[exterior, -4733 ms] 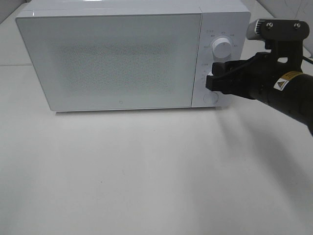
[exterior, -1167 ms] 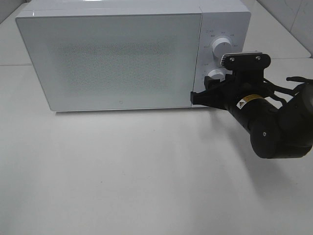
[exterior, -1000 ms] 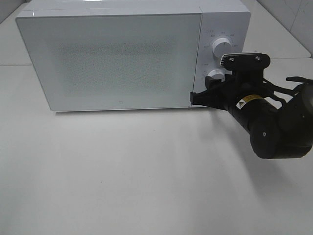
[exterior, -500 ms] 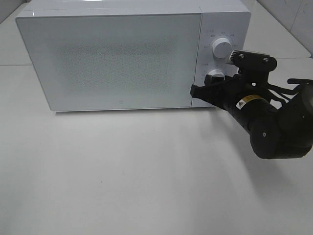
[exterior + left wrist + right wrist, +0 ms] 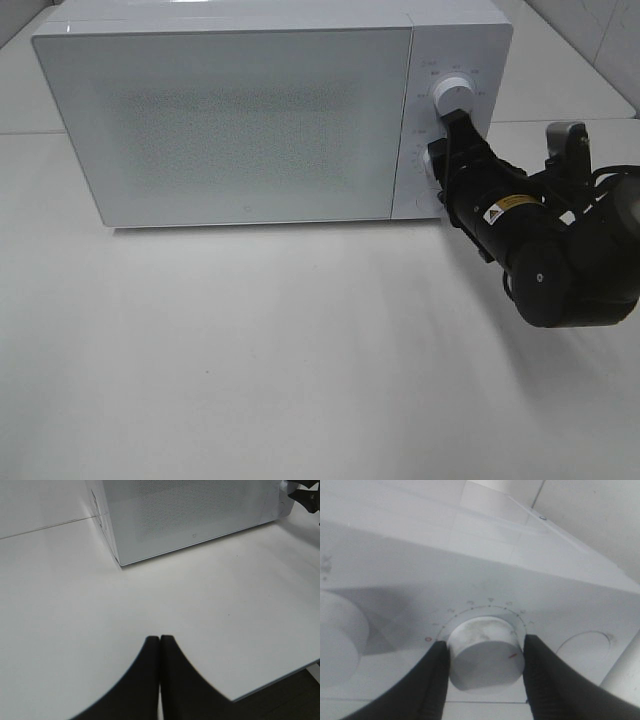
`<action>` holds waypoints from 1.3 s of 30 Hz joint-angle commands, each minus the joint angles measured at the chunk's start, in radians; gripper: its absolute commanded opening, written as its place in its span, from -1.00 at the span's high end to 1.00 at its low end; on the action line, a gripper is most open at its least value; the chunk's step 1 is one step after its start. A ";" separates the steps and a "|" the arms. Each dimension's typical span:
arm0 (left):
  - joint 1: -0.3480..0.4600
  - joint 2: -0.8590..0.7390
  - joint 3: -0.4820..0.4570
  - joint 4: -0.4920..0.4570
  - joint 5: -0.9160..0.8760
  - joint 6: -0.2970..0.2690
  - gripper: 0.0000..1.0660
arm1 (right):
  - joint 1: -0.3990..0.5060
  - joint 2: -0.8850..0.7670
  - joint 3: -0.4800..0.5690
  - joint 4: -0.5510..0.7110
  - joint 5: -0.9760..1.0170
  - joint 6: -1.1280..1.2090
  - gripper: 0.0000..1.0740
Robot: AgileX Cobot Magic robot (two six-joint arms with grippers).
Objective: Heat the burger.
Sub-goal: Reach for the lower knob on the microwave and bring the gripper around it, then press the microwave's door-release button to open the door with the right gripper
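At centre right of the high view, my right pincer (image 5: 440, 165) grasps the white round lower dial (image 5: 485, 652), whose axis runs straight into it. My left pincer (image 5: 160, 652) is clenched empty. I cannot see the burger; I judge it sits behind the shut door of the boxy white microwave (image 5: 230, 120).

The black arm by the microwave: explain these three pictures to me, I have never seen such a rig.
It is a robot with two arms, each ending in a two-fingered gripper. The wide picture comes from a camera mounted high above the white table; the other two come from cameras on the wrists. A closed white microwave stands on the table; what is inside cannot be seen. The right gripper pinches the lower dial of the microwave between its fingers. The left gripper hangs shut over the table, holding nothing.
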 commanded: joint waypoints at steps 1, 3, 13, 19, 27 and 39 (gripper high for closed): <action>0.004 -0.018 0.002 -0.006 -0.009 -0.004 1.00 | 0.002 -0.012 -0.007 0.002 -0.180 0.282 1.00; 0.004 -0.018 0.002 -0.006 -0.009 -0.004 1.00 | 0.002 -0.012 -0.007 0.002 -0.194 0.304 1.00; 0.004 -0.018 0.002 -0.006 -0.009 -0.004 1.00 | 0.001 -0.012 -0.007 0.004 -0.211 0.302 0.47; 0.004 -0.018 0.002 -0.006 -0.009 -0.004 1.00 | 0.001 -0.012 -0.007 0.022 -0.211 0.302 -0.03; 0.004 -0.018 0.002 -0.006 -0.009 -0.004 1.00 | 0.001 -0.015 0.036 0.020 -0.211 0.117 -0.29; 0.004 -0.018 0.002 -0.006 -0.009 -0.004 1.00 | 0.001 -0.015 0.121 -0.268 -0.217 -0.387 -0.20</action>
